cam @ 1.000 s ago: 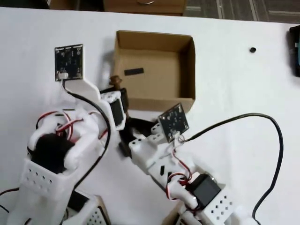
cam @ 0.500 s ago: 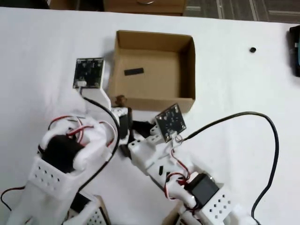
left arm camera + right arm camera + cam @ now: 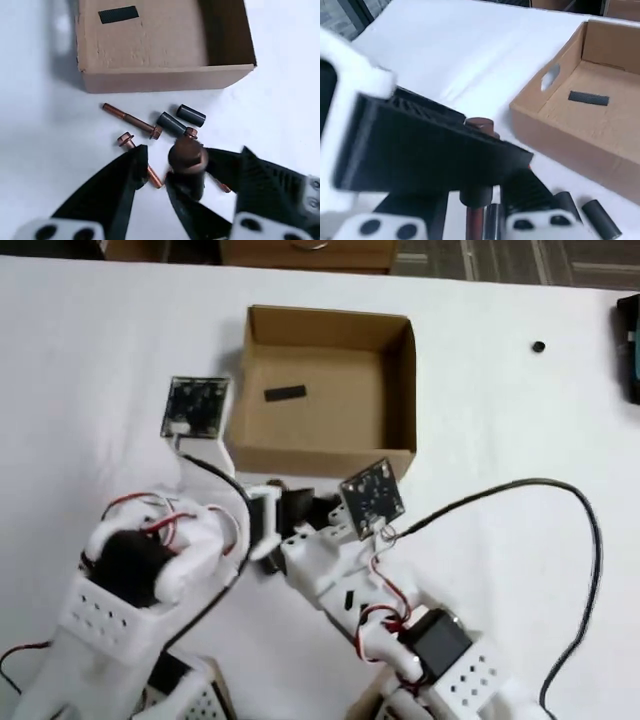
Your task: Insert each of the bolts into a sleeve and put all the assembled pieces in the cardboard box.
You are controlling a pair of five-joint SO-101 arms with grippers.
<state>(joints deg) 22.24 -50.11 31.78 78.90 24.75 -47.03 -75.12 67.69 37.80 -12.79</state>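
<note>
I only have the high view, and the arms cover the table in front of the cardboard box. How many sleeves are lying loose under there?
Observer: Two sleeves, both black, lie close together on the table, just short of the near wall of the cardboard box.
Operator: And bolts on the table beside them?
Observer: Three bolts. One lies slantwise between the box and the sleeves' side. A second lies a little nearer the arms. The third shows its head right at the end of the nearer sleeve, and most of its shaft is hidden.
</note>
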